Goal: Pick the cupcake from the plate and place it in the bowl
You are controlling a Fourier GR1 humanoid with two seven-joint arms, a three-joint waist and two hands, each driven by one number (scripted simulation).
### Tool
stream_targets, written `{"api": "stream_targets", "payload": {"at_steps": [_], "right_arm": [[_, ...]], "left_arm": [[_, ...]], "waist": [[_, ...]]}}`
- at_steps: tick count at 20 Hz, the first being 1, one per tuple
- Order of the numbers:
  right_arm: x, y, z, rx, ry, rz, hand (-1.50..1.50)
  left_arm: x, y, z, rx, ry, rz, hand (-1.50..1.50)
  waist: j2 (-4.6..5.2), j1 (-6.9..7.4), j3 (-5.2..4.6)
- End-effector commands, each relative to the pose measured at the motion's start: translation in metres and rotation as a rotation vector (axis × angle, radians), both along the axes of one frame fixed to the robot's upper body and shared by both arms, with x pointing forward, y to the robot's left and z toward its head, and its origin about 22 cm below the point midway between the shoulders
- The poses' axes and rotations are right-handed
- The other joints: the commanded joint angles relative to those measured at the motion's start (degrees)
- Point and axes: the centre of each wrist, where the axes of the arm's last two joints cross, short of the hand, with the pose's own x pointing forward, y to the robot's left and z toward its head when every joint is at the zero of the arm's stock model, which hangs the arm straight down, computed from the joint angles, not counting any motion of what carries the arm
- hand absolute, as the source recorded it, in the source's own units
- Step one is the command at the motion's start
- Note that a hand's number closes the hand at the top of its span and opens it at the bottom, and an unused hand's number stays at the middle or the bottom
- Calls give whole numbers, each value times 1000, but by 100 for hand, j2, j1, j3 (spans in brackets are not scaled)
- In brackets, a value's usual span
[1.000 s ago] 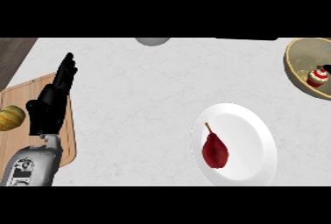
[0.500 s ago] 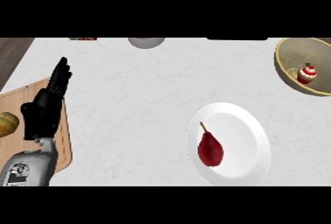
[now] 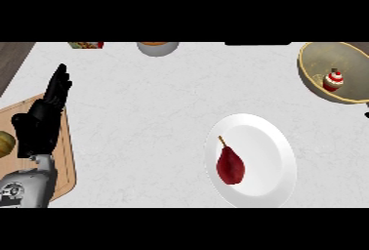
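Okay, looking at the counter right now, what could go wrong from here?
The cupcake already sits in the bowl, which is cut by the view's right edge; a nudge there might go unseen. A red pear lies on the plate and could be mistaken for the item to move. The left hand rests open over the wooden board, so a sweep could bump the board.
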Motion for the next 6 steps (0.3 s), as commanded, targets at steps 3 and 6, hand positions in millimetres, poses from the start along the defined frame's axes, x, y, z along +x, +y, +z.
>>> {"api": "stream_targets", "payload": {"at_steps": [3, 6], "right_arm": [[-20, 10, -1, 2, -15, 51, -150], [-33, 24, -7, 19, -24, 52, -150]], "left_arm": [[0, -3, 19, -15, -1, -6, 0], [5, -22, -6, 10, 5, 1, 0]], "waist": [[-6, -7, -2], [1, -19, -2]]}}
